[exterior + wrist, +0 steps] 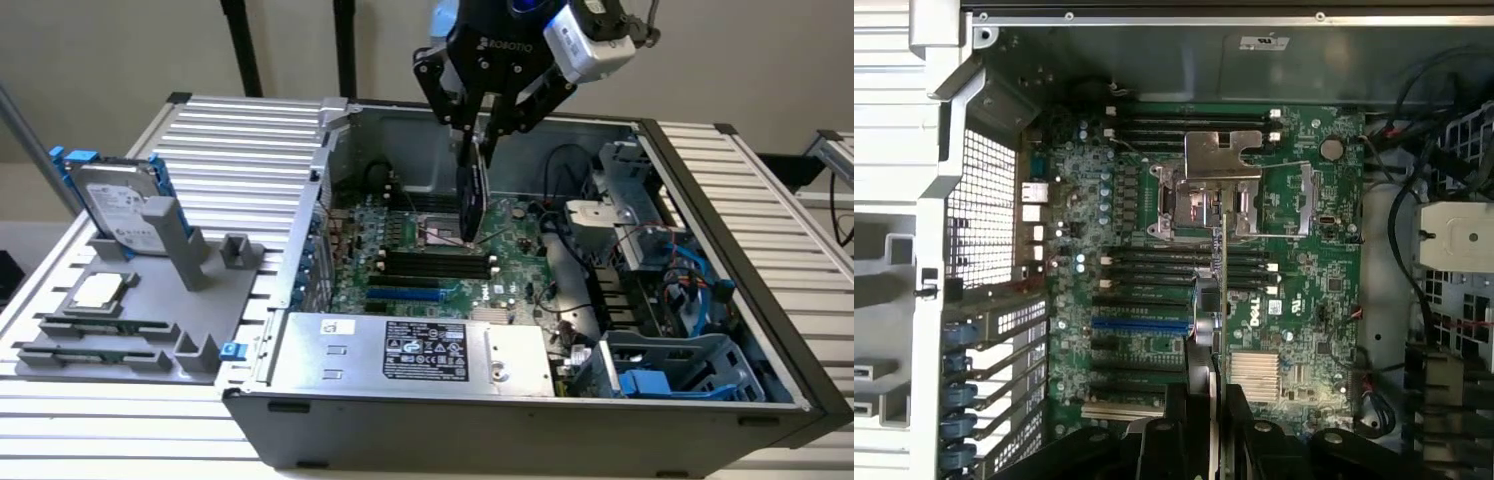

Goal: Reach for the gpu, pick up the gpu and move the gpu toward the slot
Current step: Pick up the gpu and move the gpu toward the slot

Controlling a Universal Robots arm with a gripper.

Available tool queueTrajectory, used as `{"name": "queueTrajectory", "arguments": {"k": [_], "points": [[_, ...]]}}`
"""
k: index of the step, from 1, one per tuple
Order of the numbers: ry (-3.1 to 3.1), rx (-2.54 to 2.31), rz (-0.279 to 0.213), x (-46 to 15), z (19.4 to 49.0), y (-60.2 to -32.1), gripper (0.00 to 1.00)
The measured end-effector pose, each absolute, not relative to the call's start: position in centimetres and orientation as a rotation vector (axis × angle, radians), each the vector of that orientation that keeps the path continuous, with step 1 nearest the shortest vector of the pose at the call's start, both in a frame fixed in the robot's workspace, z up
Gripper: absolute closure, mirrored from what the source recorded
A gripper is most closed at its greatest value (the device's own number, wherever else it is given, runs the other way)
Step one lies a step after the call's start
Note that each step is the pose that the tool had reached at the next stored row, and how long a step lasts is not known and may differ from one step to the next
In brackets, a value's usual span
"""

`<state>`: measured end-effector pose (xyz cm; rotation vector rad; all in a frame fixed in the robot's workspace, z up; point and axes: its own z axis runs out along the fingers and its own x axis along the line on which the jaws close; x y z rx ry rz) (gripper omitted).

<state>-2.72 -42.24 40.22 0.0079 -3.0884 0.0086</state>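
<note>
Above the motherboard (441, 255), gripper (478, 135) holds thin edge-on gpu (470, 195)

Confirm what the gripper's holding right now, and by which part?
The gripper is shut on the gpu, pinching its upper edge. The card hangs edge-on, vertical, above the motherboard inside the open case.

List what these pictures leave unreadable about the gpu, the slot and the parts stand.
- gpu: held edge-on by the gripper in the wrist view, so its faces are hidden there.
- Slot under the card: the wrist view cannot show which one it is aimed at.
- Chip on the grey stand: markings too small.
</note>
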Motion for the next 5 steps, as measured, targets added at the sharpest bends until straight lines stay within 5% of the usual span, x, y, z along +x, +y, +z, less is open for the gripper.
{"name": "queueTrajectory", "arguments": {"k": [5], "points": [[-3.088, 0.008, 0.008, -2.71, 40.21, -42.24, 0.74]]}}
